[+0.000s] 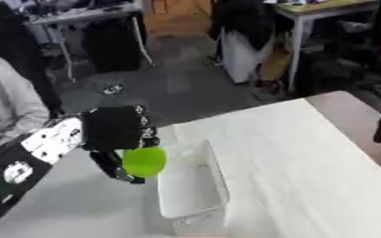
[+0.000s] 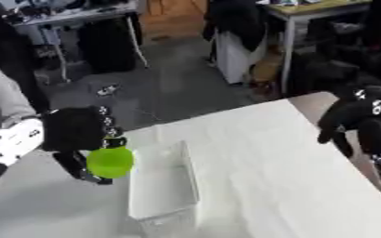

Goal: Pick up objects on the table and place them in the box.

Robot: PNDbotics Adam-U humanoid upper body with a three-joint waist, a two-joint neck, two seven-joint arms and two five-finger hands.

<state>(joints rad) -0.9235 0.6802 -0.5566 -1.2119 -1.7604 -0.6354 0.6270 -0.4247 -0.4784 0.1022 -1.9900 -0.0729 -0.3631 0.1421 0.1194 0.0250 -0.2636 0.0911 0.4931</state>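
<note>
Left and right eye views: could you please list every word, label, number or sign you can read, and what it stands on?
None can be read.
Box: plain white, no label visible.
Green object in the left hand: no print visible.
White patch on the left forearm: small dark marks, too blurred to read.
Right hand: small white marks, not readable.

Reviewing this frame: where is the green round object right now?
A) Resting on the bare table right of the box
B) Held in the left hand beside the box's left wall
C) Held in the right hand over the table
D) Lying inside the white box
B: the left hand curls around the green round object, just outside the white box.
</note>
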